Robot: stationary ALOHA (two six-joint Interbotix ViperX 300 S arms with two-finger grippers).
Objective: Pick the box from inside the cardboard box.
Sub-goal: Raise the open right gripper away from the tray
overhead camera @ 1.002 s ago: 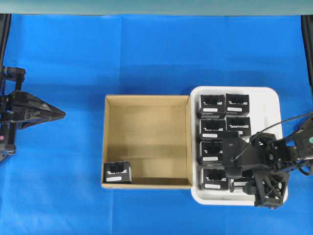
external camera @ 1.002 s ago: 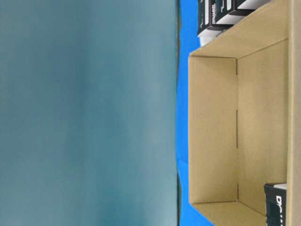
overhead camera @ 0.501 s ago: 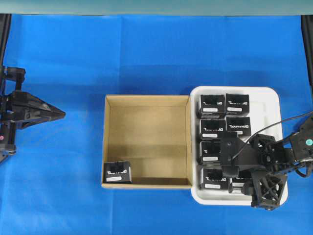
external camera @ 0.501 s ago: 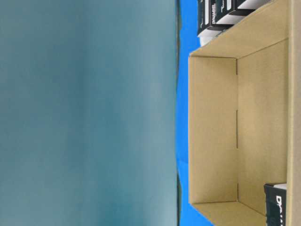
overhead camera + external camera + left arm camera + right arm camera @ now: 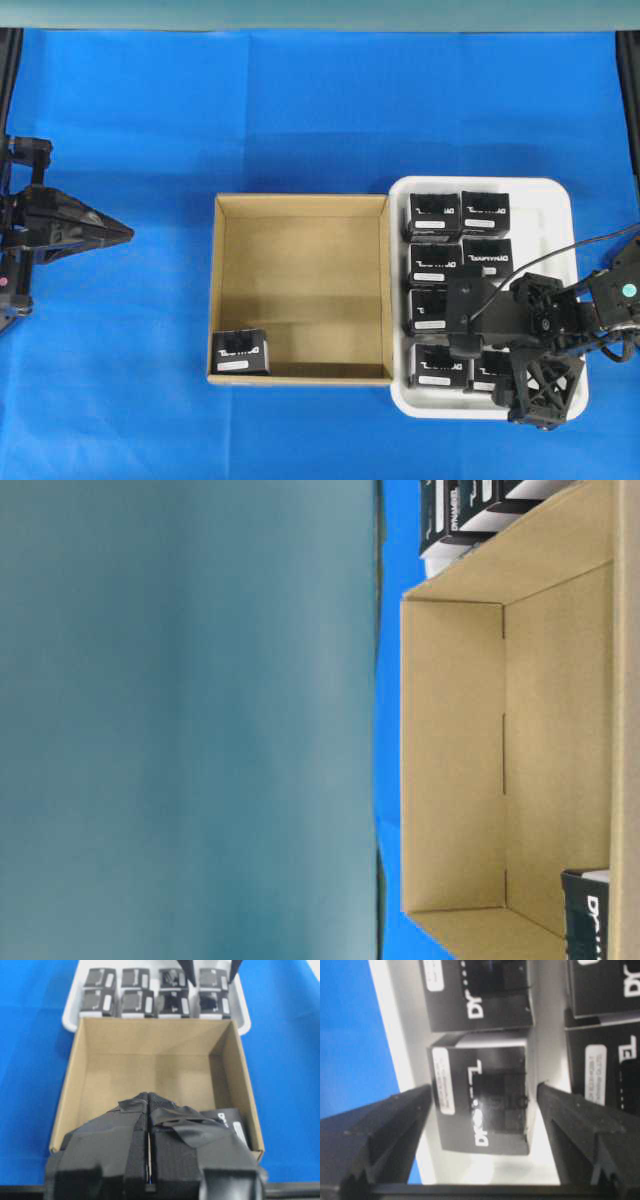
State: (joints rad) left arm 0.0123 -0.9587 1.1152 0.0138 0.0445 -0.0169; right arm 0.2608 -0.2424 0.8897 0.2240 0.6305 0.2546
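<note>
One black box (image 5: 240,352) with white lettering sits in the front-left corner of the brown cardboard box (image 5: 300,204). The left wrist view shows the same black box (image 5: 234,1125) half hidden behind my left gripper (image 5: 148,1099), which is shut and empty and stays far left of the cardboard box (image 5: 150,1027). My right gripper (image 5: 490,362) hovers over the white tray, open. Its fingers (image 5: 390,1125) straddle another black box (image 5: 485,1100) standing on the tray floor, with a gap on each side.
The white tray (image 5: 555,215) right of the cardboard box holds several identical black boxes in two columns. Blue cloth (image 5: 300,100) covers the table. The table-level view shows the cardboard box's bare inside wall (image 5: 450,760).
My right gripper has opened wider, and the black box between its fingers now stands free in the tray. That arm has barely moved. The left arm has not moved.
</note>
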